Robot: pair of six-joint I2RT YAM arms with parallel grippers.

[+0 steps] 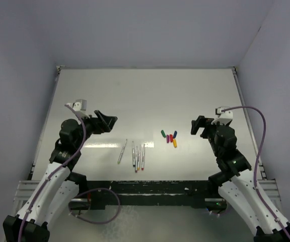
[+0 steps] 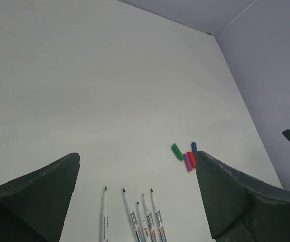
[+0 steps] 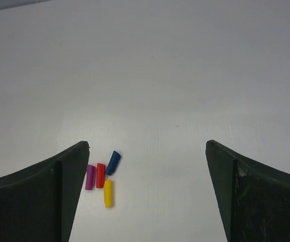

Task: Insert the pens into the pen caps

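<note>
On the white counter [image 1: 185,91], close to its near edge and between the two arms, five pens [image 1: 138,157] lie uncapped and roughly parallel, tips pointing away from the arm bases. The green-tipped pen [image 2: 104,216] lies alone on the left, slightly slanted in the top view. The cluster of four pens [image 2: 146,218] lies close together just to its right, and whether they touch one another is hard to tell.

Right of the pens and a little farther back, the five pen caps [image 1: 170,137] lie on their sides in a tight bunch, apart from every pen. The green cap [image 2: 177,151] lies at the left edge of the bunch, just beside the rest. The magenta cap [image 3: 90,177] and the red cap [image 3: 100,175] lie side by side, touching or nearly so. The blue cap [image 3: 113,163] lies tilted just beyond the red one, and the yellow cap [image 3: 107,193] lies just nearer the arm bases than the red one.

The left tool [image 1: 110,121] hangs above the counter to the left of the pens, its jaws spread wide and gripping nothing. The right tool [image 1: 196,126] hangs to the right of the caps, pointing toward them, its jaws also spread wide and gripping nothing. Both tools are well apart from the pens and caps.
</note>
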